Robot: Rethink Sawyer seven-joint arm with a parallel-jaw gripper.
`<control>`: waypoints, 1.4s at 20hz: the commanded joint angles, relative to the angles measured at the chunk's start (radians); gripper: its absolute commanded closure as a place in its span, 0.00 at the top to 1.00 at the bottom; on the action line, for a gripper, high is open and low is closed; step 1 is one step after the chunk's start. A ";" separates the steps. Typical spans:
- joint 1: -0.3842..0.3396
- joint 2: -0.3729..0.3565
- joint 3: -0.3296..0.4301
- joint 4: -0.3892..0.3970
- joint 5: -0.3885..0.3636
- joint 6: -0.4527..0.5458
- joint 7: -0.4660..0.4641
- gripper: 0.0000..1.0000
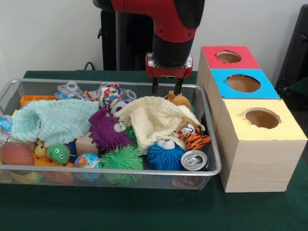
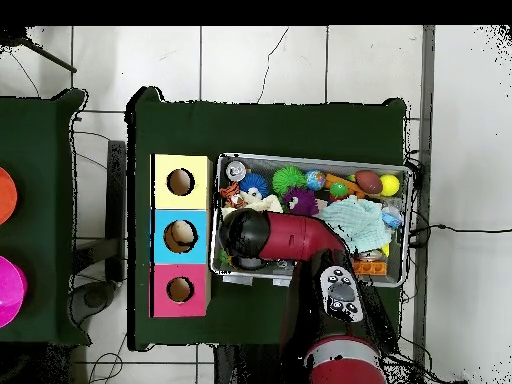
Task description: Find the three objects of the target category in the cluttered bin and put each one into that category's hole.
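The wire mesh bin (image 1: 110, 169) stands on the green table, full of toys and cloths; it also shows in the overhead view (image 2: 310, 160). One patchwork fabric bundle (image 1: 109, 94) lies at the bin's back, left of my gripper. I see no other bundles. My gripper (image 1: 167, 89) hangs over the bin's back right part, just above the cream cloth (image 1: 154, 118), open and empty. In the overhead view the arm hides it. The yellow-topped box's hole (image 1: 261, 117) is to the right of the bin and also shows in the overhead view (image 2: 180, 182).
Blue-topped (image 1: 243, 83) and red-topped (image 1: 228, 57) boxes stand behind the yellow one. In the bin lie a mint cloth (image 1: 53, 120), purple (image 1: 106, 132), green (image 1: 122, 159) and blue (image 1: 163, 156) spiky balls, a tiger plush (image 1: 192, 136) and a can (image 1: 194, 160).
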 commanded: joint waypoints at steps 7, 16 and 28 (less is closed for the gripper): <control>0.022 0.094 0.091 -0.100 0.011 -0.007 0.095 1.00; 0.020 -0.166 0.084 0.194 -0.001 -0.203 0.117 1.00; 0.085 0.245 0.030 -0.526 0.024 0.218 0.098 1.00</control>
